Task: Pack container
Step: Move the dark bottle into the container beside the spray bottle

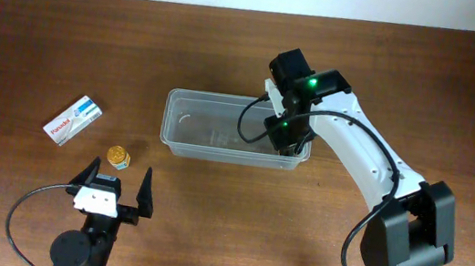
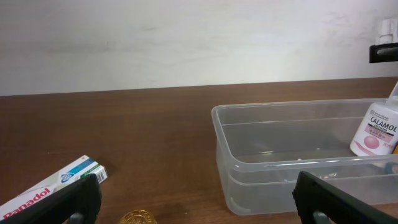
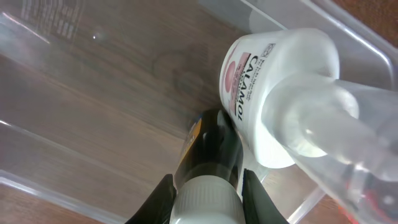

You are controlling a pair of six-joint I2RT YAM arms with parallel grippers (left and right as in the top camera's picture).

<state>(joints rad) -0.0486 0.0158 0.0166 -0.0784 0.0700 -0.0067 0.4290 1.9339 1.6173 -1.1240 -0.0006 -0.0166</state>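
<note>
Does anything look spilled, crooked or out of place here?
Nothing is spilled or broken. The one odd thing is the Calamol bottle, which leans tilted at the right end of the container instead of standing upright. The Panadol box lies outside it.

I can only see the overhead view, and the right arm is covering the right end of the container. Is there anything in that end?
Observer: Yes. The left wrist view shows a white Calamol bottle, tilted, inside the right end of the container.
Operator: Is it being held?
Observer: It seems not. In the right wrist view, the right gripper looks closed on the white cap of a dark bottle right beside it.
Operator: What is that white box on the left?
Observer: In the left wrist view, its side reads Panadol.
</note>
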